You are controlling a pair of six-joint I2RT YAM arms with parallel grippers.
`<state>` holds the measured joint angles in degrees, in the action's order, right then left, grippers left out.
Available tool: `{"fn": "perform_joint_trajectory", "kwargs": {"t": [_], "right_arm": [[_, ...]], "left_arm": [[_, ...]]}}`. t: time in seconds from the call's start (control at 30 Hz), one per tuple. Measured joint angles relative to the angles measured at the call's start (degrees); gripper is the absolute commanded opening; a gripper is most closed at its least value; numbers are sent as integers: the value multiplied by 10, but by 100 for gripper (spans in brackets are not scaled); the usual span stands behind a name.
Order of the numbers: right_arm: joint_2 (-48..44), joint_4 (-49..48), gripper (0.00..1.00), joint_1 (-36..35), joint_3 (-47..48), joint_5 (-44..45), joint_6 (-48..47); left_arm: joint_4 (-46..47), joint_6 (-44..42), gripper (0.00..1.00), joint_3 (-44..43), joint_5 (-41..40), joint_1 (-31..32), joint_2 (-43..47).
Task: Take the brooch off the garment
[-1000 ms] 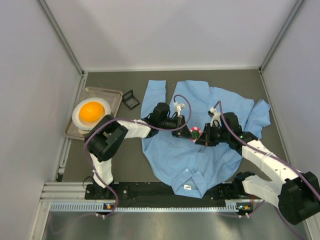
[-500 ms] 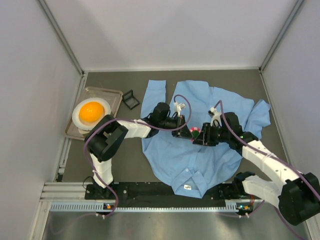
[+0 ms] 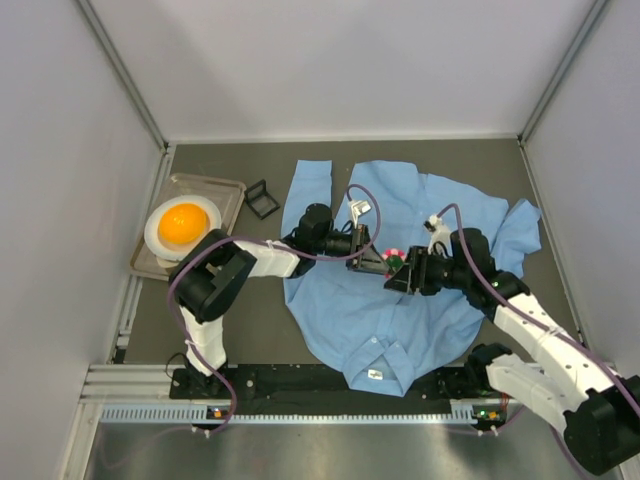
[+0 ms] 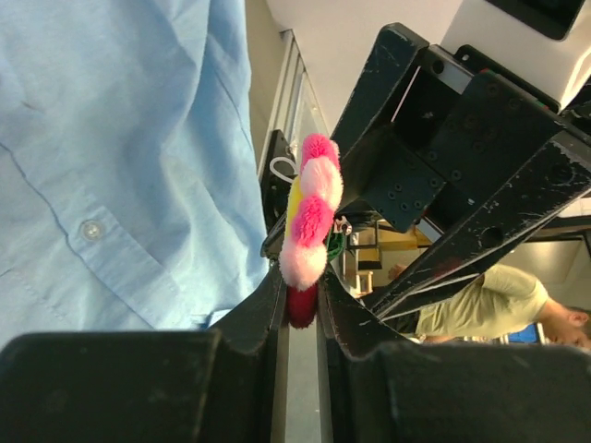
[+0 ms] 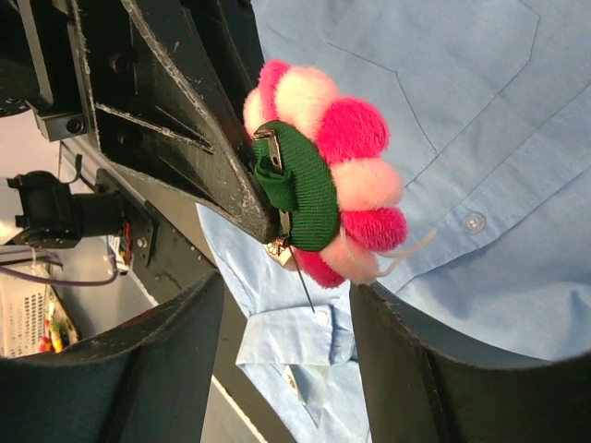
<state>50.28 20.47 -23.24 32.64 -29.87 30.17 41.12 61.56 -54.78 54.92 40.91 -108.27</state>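
Brooch [image 3: 396,259] too small to resolve from above; its lower edge hidden inside left tool [image 4: 300,297].

Super tight mid-table tbh: left gripper [image 4: 300,306] and right gripper [image 5: 286,293] nose to nose above the garment [image 3: 400,320]. Only the brooch [image 5: 342,185] between them, pinched by the left one and sitting just past the tips of the half-open right one. No passing through there. Crowded far left as well: tray [image 3: 232,188] with a plate [image 3: 155,237] and an orange round thing [image 3: 183,223], small black stand [image 3: 262,198] just beside it. Bare table [image 3: 250,320] near-left of the garment and along the far edge, so room there. Walls [image 3: 60,200] close on both sides.
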Motion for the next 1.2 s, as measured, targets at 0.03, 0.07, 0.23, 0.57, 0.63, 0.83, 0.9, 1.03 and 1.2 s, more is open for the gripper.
{"fn": "perform_joint_trajectory", "kwargs": {"t": [0.03, 0.07, 0.23, 0.57, 0.63, 0.83, 0.9, 1.03, 1.2], "right_arm": [[-3, 3, 58, 0, 0, -1, 2], [-8, 4, 58, 0, -2, -2, 5], [-36, 5, 58, 0, -12, -7, 11], [-29, -37, 52, 0, -19, -50, 52], [-30, -47, 52, 0, -22, -59, 66], [-31, -63, 52, 0, -23, -63, 104], [-31, -68, 52, 0, -23, -63, 113], [-28, -79, 52, 2, -23, -63, 124], [-18, -85, 51, 5, -23, -62, 126]], "left_arm": [[9, 8, 0, 2, 3, 0, 0], [15, 15, 0, 2, 7, 0, -1], [41, 36, 0, 3, 13, 0, -7], [66, 59, 0, 9, 14, -1, -17], [67, 59, 0, 9, 14, -2, -20], [67, 58, 0, 8, 12, -4, -29], [69, 58, 0, 8, 12, -4, -29], [69, 58, 0, 8, 12, -4, -29], [69, 58, 0, 8, 12, -4, -29]]}}
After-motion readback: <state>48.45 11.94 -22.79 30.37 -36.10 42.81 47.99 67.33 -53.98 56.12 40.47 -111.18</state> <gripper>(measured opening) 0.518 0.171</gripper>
